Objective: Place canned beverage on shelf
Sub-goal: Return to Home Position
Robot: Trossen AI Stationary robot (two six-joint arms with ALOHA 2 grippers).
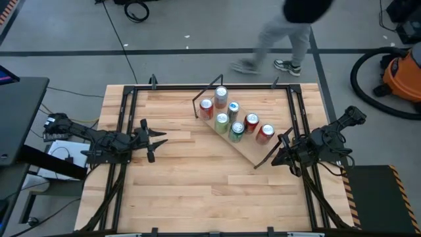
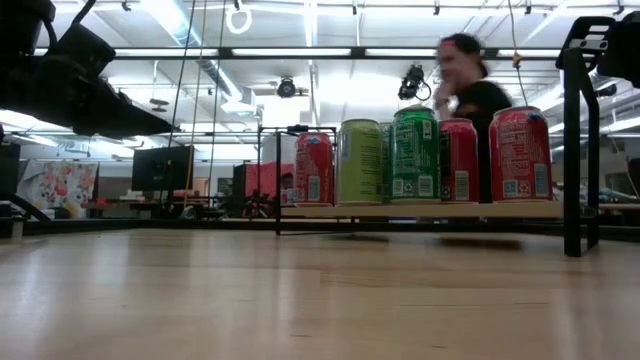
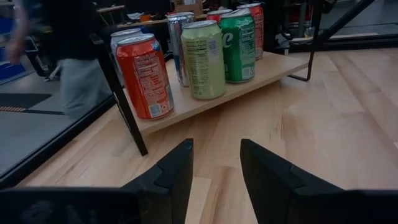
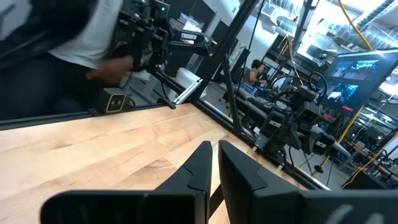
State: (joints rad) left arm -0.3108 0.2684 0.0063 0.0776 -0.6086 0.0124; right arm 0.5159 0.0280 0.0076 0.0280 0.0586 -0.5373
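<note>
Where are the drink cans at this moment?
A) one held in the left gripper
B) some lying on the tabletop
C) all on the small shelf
C: the cans all stand upright on the shelf; the left gripper and right gripper hold nothing.

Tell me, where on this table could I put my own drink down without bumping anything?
Bare tabletop stretches between the left gripper and the right gripper, across the table's shelf-free half. The shelf itself is crowded with cans.
</note>
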